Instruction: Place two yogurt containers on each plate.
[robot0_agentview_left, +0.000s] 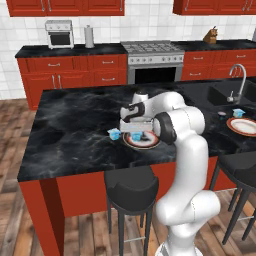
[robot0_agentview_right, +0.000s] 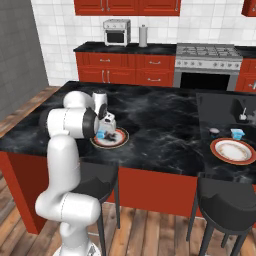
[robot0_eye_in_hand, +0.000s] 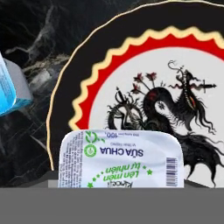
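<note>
My gripper (robot0_agentview_left: 136, 133) hangs low over the near plate (robot0_agentview_left: 148, 145), shut on a light blue yogurt container (robot0_agentview_left: 136, 137). The hand view shows this tub's white printed lid (robot0_eye_in_hand: 121, 159) at the bottom, over the plate's red scalloped rim (robot0_eye_in_hand: 131, 48); my fingertips show on either side of it. A second yogurt container (robot0_agentview_left: 114, 133) stands on the counter just left of that plate and shows as a blue tub (robot0_eye_in_hand: 8, 87) at the hand view's left edge. The far plate (robot0_agentview_left: 243, 128) lies at the right with a blue yogurt container (robot0_agentview_left: 239, 112) behind it and a small dark round tub (robot0_agentview_left: 222, 114) beside that.
The black marble island (robot0_agentview_left: 75, 125) carries everything. A sink with a faucet (robot0_agentview_left: 239, 82) sits behind the far plate. Black bar stools (robot0_agentview_left: 131, 187) stand along the island's front edge. The stove (robot0_agentview_left: 152, 60) and red cabinets line the back wall.
</note>
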